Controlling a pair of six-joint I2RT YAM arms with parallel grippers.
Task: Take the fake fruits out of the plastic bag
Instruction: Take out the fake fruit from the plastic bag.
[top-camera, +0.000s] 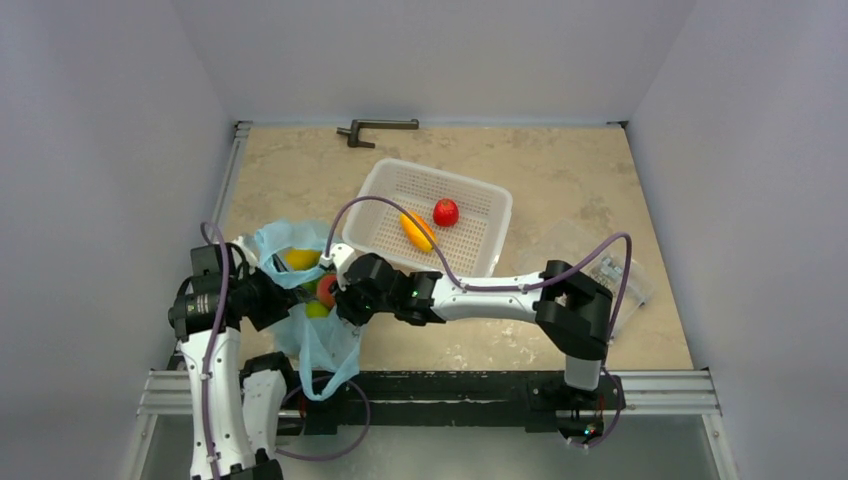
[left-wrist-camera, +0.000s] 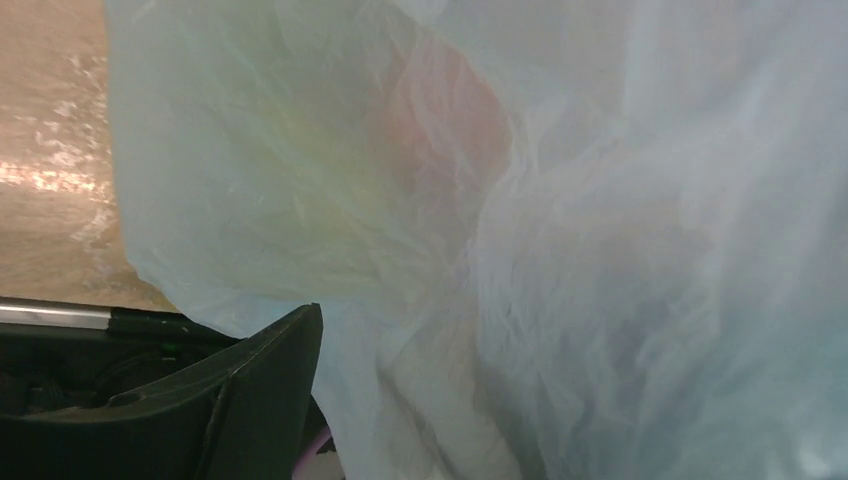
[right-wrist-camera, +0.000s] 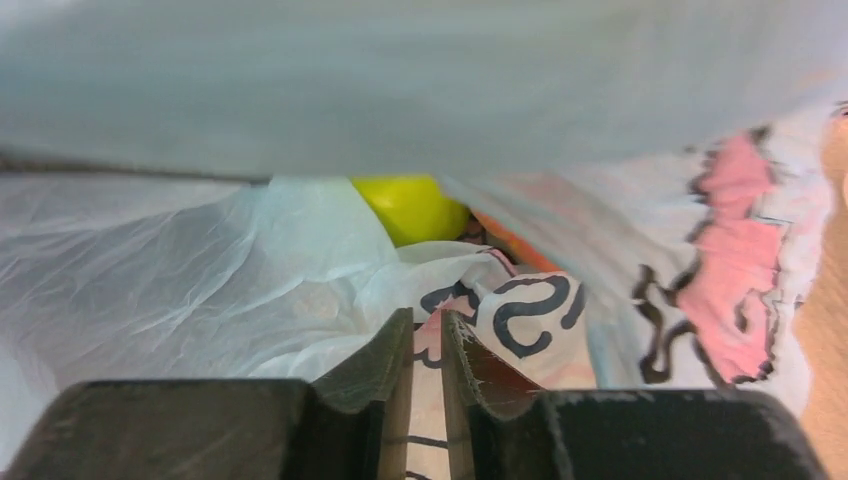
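The bag (top-camera: 322, 350) is thin, limp film; right gripper (right-wrist-camera: 427, 335) is slightly open, pinching nothing. Left gripper (top-camera: 272, 300) is partly open; whether it is closing cannot be told. The fruit (right-wrist-camera: 410, 205) looks light and slick; grasp mid-body.

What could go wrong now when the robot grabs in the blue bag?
1. The right gripper is opening in front of the plastic bag itself, not at the yellow-green fruit behind it. Gripping there could drag or tear the bag.
2. The bag sits at the near edge of the table, so a fruit that spills could fall off.
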